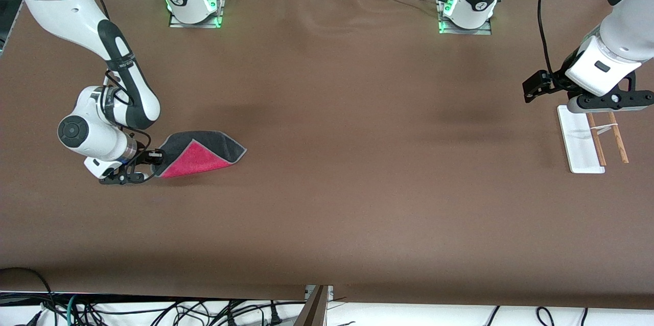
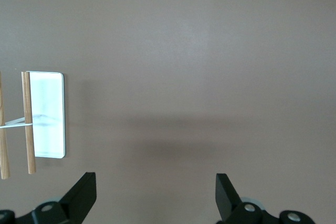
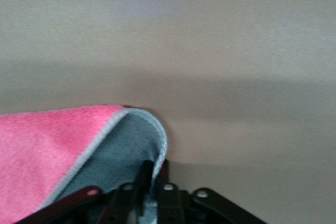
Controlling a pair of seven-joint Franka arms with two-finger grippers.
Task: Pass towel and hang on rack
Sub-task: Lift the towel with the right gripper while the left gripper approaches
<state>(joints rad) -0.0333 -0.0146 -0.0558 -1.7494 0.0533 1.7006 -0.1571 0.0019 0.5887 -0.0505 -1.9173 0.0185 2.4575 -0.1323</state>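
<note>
The towel, dark grey with its pink-red side turned up in a fold, lies on the table at the right arm's end. My right gripper is shut on one corner of it, low at the table; the right wrist view shows the grey and pink cloth pinched between the fingers. The rack, a white base with two thin wooden rods, stands at the left arm's end. My left gripper is open and empty, held above the table beside the rack, which also shows in the left wrist view.
The brown table cover stretches bare between the towel and the rack. The two arm bases stand along the edge farthest from the front camera. Cables hang off the table edge nearest the front camera.
</note>
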